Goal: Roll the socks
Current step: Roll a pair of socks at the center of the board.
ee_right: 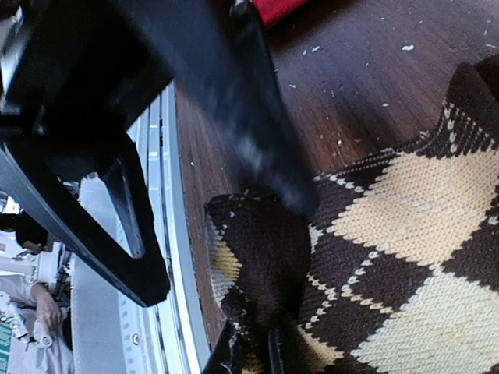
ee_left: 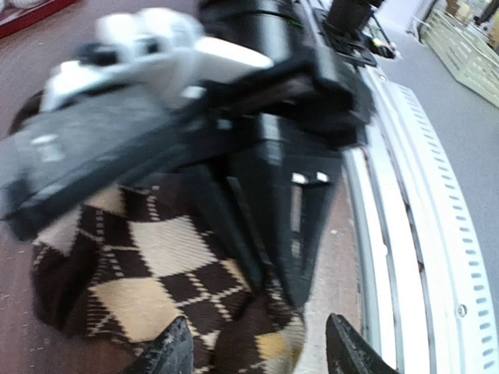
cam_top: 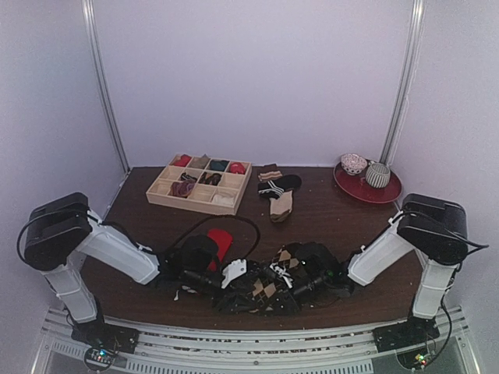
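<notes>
Rolling appears unfinished: right end effector pinches argyle sock, left end effector open over it, red sock lying beyond.

No text, label, brand or number is legible in any view. Two small white marks on a black housing are too blurred to read.

Left arm & right arm: white links, black joint housings, black cables trailing.
</notes>
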### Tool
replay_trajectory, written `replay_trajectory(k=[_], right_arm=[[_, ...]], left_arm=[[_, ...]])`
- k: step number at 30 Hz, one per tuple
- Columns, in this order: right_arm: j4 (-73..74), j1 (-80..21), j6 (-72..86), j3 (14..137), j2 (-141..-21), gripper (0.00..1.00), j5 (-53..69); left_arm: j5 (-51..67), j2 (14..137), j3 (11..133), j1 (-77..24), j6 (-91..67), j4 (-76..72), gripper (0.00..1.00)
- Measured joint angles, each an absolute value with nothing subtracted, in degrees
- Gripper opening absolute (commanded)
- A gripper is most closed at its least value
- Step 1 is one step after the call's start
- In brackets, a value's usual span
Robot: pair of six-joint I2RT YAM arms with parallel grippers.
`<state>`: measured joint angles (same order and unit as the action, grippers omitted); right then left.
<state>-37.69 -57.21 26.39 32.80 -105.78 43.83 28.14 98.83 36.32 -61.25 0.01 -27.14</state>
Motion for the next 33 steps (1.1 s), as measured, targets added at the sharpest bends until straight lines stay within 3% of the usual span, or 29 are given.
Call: replay_trajectory(k=[16,18,22,23,33], right_arm=[[-33.9,-53.8,25.7,35.0,-108.0,0.02,51.0],[-33.8,-53.7,25.6,35.0,-108.0,0.02,51.2],[-33.5,-53.5,25.7,34.9,-108.0,0.03,51.7],[-33.4,-53.4,25.7,34.9,-108.0,0.03,51.9],[-28.4,-52.8,23.8,32.1,-100.3,0.27,47.4]], left_arm=[[30.7,102.9,36.3,-63.2,0.6,-27.2,0.48],[30.2,103.3,36.3,-63.2,0.5,-27.7,0.39],[28.8,104.4,36.9,-63.2,-0.1,-28.6,0.04],[28.4,104.7,37.1,-63.1,-0.1,-28.6,0.00],[27.9,108.1,41.6,-63.4,-6.0,-27.1,0.00]])
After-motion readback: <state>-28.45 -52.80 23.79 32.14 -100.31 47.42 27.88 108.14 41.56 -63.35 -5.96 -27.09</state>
